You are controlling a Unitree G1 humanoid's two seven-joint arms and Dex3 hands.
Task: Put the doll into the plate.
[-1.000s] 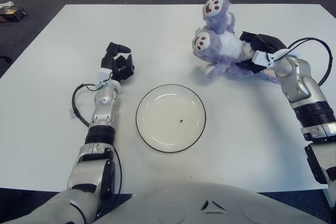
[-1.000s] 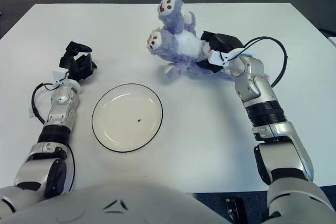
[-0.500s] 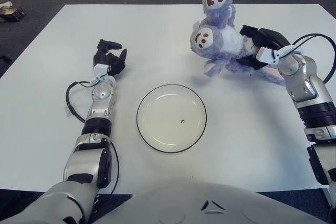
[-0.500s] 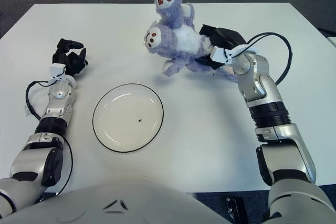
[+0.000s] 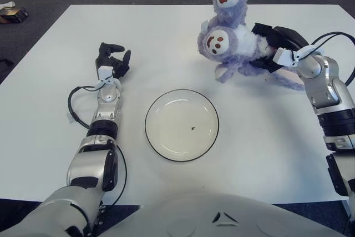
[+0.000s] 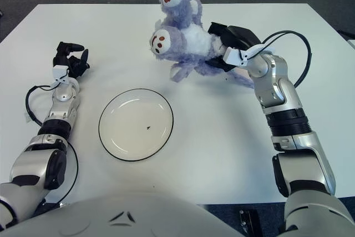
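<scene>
Right hand [image 5: 273,48] clamps the doll [image 5: 230,43] near the desk's [image 5: 166,43] far edge | I'm gripping its soft, light body, floppy limbs | plate [image 5: 182,125] mid-desk | left hand [image 5: 112,62] idle, fingers loose.

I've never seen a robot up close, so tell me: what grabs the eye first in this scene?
The fluffy purple doll stands out first, gripped by the robot's right hand at the far right of the white table. Next is the round plate with a dark rim, lying nearer the robot at the table's middle. The left hand shows to the plate's left, holding nothing.
</scene>
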